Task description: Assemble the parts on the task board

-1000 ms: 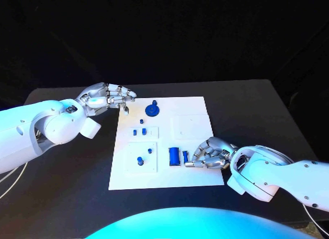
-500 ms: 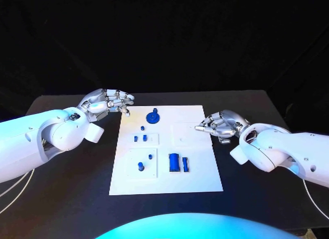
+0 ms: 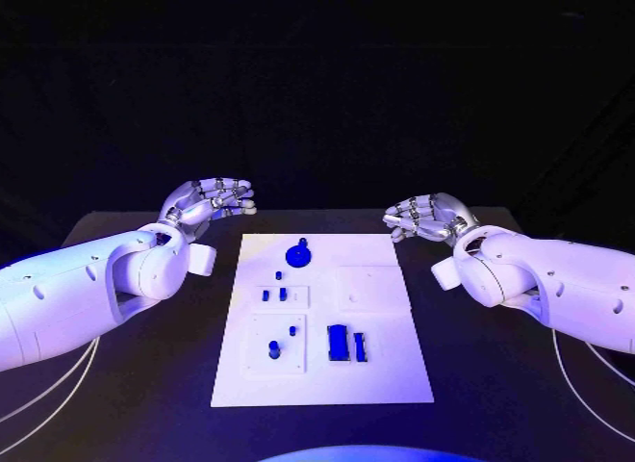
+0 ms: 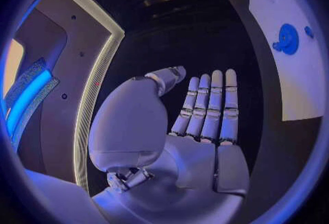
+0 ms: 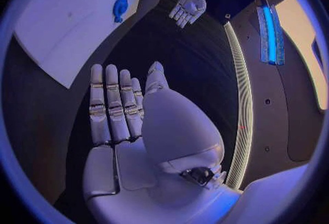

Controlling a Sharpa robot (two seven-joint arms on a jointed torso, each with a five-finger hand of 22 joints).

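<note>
Table (image 3: 151,385): black, with the white task board (image 3: 380,371) lying flat at its middle, between the two arms.

Left hand (image 3: 211,202): raised beyond the board's far left corner, well apart from it. The left wrist view shows the fingers (image 4: 209,108) straight and side by side, palm bare, nothing held. Right hand (image 3: 426,218): mirrors it beyond the far right corner; the right wrist view shows the same flat, empty palm.

Parts, largest first: a round blue disc (image 3: 299,255) with a knob at the far end of the board; a wide blue block (image 3: 337,341) with a narrow bar (image 3: 359,347) just beside it at the near end; small pegs (image 3: 277,294) in the upper raised panel; two pegs (image 3: 273,347) in the lower panel.

Progress, as a judgement: both hands are off the board with nothing in them, so either the work is done or no step is in hand. Whether the block and bar are seated or merely lying loose cannot be told from the head view.

View differences: the head view alone gives the full layout. Each wrist view gives the palm state, plus the disc and the opposite hand.
</note>
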